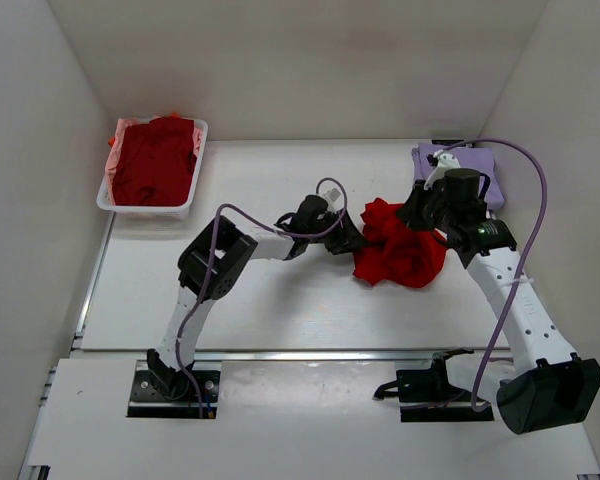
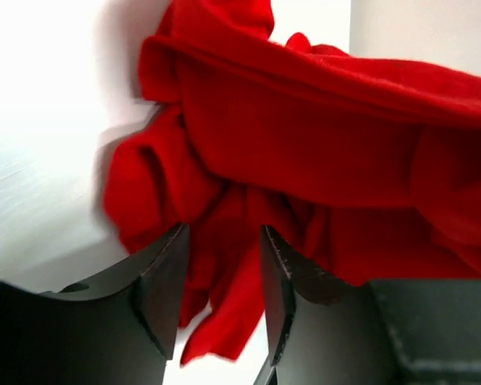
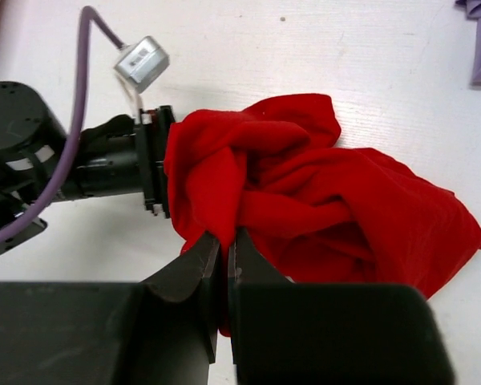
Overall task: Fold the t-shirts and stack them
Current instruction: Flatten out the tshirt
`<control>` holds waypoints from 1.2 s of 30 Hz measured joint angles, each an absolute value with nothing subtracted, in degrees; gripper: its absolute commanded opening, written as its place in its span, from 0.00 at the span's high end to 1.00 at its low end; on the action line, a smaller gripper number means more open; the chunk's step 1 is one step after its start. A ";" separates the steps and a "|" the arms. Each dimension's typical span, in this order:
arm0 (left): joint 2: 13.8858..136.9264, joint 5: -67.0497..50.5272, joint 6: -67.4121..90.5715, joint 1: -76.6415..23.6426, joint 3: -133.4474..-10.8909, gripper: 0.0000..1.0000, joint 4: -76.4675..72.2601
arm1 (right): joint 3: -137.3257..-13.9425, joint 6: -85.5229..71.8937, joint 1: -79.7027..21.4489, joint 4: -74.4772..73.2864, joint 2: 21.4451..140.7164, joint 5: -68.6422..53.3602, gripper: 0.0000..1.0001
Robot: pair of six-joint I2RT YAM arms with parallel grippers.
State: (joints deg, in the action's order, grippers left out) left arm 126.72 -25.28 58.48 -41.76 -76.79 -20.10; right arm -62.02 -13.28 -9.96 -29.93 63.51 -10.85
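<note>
We see the left arm (image 1: 212,265) reaching from its base up and to the right, elbow bent, wrist low and roughly level. Left pincer (image 2: 224,241) has its jaws apart, with red t-shirt (image 3: 329,208) cloth between them. The right arm (image 1: 510,295) stretches up and to the left, wrist tipped down. Right pincer (image 3: 224,241) has its jaws pressed together on a fold of the same shirt. We see both pincers close together, facing each other.

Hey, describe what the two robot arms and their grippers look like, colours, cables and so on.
Both the left arm and right arm have white links and bulky black joints. A lavender cable loops along each. The right arm shows a small green light. The left gripper and right gripper have matte black, wedge-shaped fingers tapering to narrow tips.
</note>
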 measured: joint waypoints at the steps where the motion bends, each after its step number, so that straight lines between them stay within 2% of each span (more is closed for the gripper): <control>1: 127.63 -25.28 58.52 -42.19 -78.02 0.55 -19.42 | -61.91 -13.28 -9.85 -30.00 63.53 -10.90 1.00; 2: 128.51 -25.23 58.57 -42.59 -79.13 0.59 -19.00 | -61.89 -13.28 -9.80 -30.00 63.55 -11.00 1.00; 3: 129.23 -25.17 58.59 -42.89 -79.92 0.75 -18.61 | -61.89 -13.26 -9.80 -29.95 63.55 -11.03 1.00; 4: 129.93 -25.15 58.59 -43.24 -80.64 0.87 -17.93 | -61.89 -13.26 -9.72 -29.93 63.53 -11.09 1.00; 5: 130.34 -24.99 58.59 -43.42 -80.95 0.91 -17.39 | -61.89 -13.26 -9.69 -29.91 63.53 -11.14 1.00; 6: 130.76 -25.10 57.95 -43.64 -81.58 1.00 -15.73 | -61.89 -13.28 -9.58 -29.93 63.53 -11.22 1.00; 10: 131.17 -24.82 55.70 -43.57 -82.87 1.00 -10.66 | -61.89 -13.26 -8.88 -29.93 63.51 -11.53 1.00; 11: 131.11 -24.73 55.31 -43.31 -82.87 0.99 -10.04 | -61.89 -13.26 -8.80 -29.93 63.51 -11.53 1.00; 12: 130.82 -24.64 54.94 -43.13 -82.83 0.80 -9.47 | -61.89 -13.28 -8.82 -29.93 63.48 -11.53 1.00; 13: 130.39 -24.45 54.11 -42.89 -82.59 0.55 -8.97 | -61.89 -13.28 -8.82 -29.93 63.48 -11.53 1.00; 14: 129.75 -24.12 53.52 -42.63 -82.13 0.47 -8.49 | -61.87 -13.28 -8.82 -29.87 63.42 -11.55 1.00; 15: 128.95 -24.58 53.95 -42.30 -81.78 0.44 -8.38 | -61.69 -13.28 -8.82 -29.65 63.33 -11.57 1.00; 20: 126.08 -22.39 51.27 -41.45 -81.76 0.35 -5.67 | -60.69 -13.30 -8.82 -29.15 63.00 -11.75 1.00; 36: 123.28 -20.80 49.84 -39.81 -78.08 0.38 -4.27 | -59.05 -13.26 -7.35 -28.29 63.00 -13.15 1.00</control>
State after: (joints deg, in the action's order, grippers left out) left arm 123.28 -20.80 49.84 -39.81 -78.08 -4.27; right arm -59.05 -13.26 -7.35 -28.29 63.00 -13.15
